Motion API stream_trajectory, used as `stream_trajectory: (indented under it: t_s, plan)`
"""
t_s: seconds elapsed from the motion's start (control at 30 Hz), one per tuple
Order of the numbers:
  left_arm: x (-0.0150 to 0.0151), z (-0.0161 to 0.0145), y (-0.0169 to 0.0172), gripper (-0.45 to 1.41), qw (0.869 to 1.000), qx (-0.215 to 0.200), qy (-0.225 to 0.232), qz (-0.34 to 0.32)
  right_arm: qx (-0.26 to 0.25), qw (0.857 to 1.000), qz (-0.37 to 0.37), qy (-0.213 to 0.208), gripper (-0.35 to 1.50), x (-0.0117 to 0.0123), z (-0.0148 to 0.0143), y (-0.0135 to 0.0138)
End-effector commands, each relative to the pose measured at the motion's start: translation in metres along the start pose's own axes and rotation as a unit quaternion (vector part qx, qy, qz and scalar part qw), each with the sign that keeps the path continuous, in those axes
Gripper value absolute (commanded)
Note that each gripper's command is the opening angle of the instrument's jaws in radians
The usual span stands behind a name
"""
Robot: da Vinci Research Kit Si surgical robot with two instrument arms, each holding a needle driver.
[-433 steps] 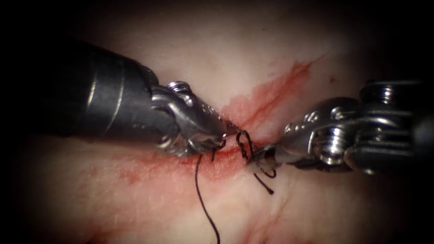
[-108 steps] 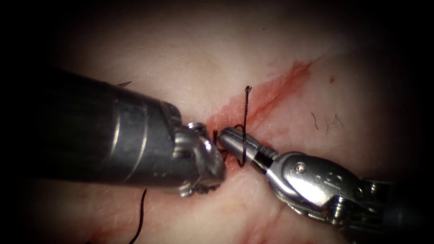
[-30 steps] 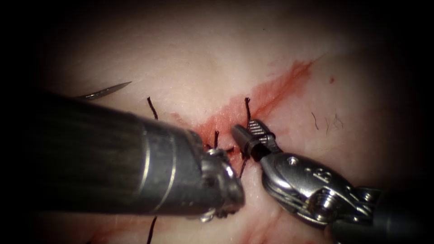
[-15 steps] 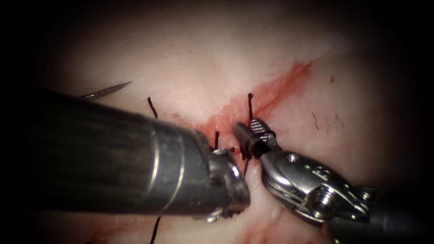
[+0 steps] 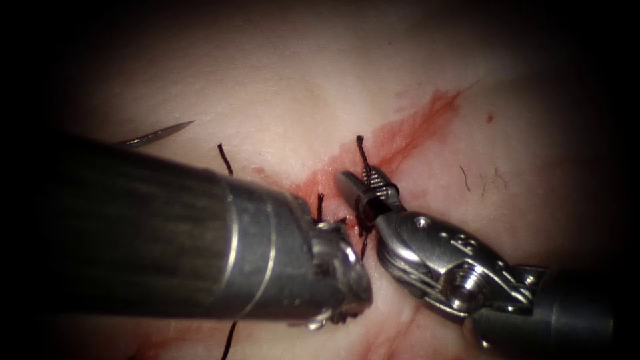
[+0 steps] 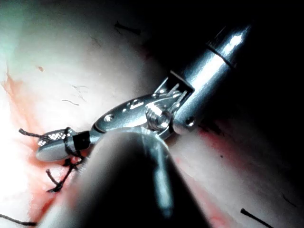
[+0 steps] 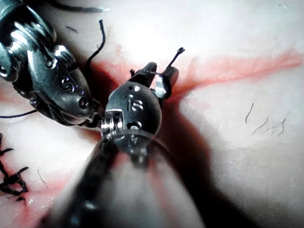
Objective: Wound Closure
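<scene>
Item: the tissue [image 5: 320,73], pale, with the cut [image 5: 347,173] running obliquely and red fluid [image 5: 427,110] spread along it.

Item: the right tool [image 5: 363,193], entered from the right. Its jaws are seen parted over the cut, with a strand of the thread [image 5: 361,150] lying between them; whether that strand is pinched is not settled by the views, so the jaws are listed as open. The same tool is recorded in the left wrist view [image 6: 59,145] with thread crossing its jaws, and in the right wrist view [image 7: 159,78].

Item: the left tool [image 5: 337,267], just left of the cut, its shaft laid across the tissue. Its tip is turned away; jaw state and contents cannot be told. It is also noted in the right wrist view [image 7: 61,90].

Item: the needle [image 5: 157,133], lying free on the tissue, well left of the cut, held by neither tool and not in the tissue.

Item: a knot [image 5: 320,210] with short upright ends at the cut.

Progress, as judged: one stitch appears tied here. The upper red stretch of the cut carries no stitch, so closure is judged incomplete.
</scene>
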Motion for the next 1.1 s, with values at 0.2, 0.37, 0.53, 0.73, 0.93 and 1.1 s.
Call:
stream_trajectory:
  t_s: [0.2,0.37,0.53,0.73,0.93,1.1]
  plan:
    - [0.0003,0.0002,-0.0001,-0.45,1.000,-0.001,0.001,0.001,0.021,1.000,0.012,-0.010,-0.35,0.0002,0.0007,0.0000]
    - [-0.0003,-0.0012,-0.0020,-0.45,1.000,-0.009,-0.002,-0.009,0.050,0.998,0.013,-0.027,-0.35,0.0003,-0.0011,0.0004]
    - [-0.0001,-0.0046,-0.0078,-0.45,0.998,0.024,0.002,-0.049,0.086,0.996,0.009,-0.032,-0.35,0.0006,-0.0030,0.0006]
    - [0.0022,-0.0033,-0.0147,-0.45,0.995,0.063,-0.004,-0.078,0.172,0.984,-0.047,-0.032,-0.35,-0.0006,-0.0032,0.0006]
    - [0.0047,0.0019,-0.0173,-0.45,0.993,0.077,-0.018,-0.089,0.232,0.967,-0.103,-0.027,-0.35,-0.0008,-0.0036,0.0004]
    - [0.0079,0.0066,-0.0178,-0.45,0.989,0.102,-0.028,-0.104,0.292,0.935,-0.201,-0.010,-0.35,-0.0024,-0.0040,0.0018]
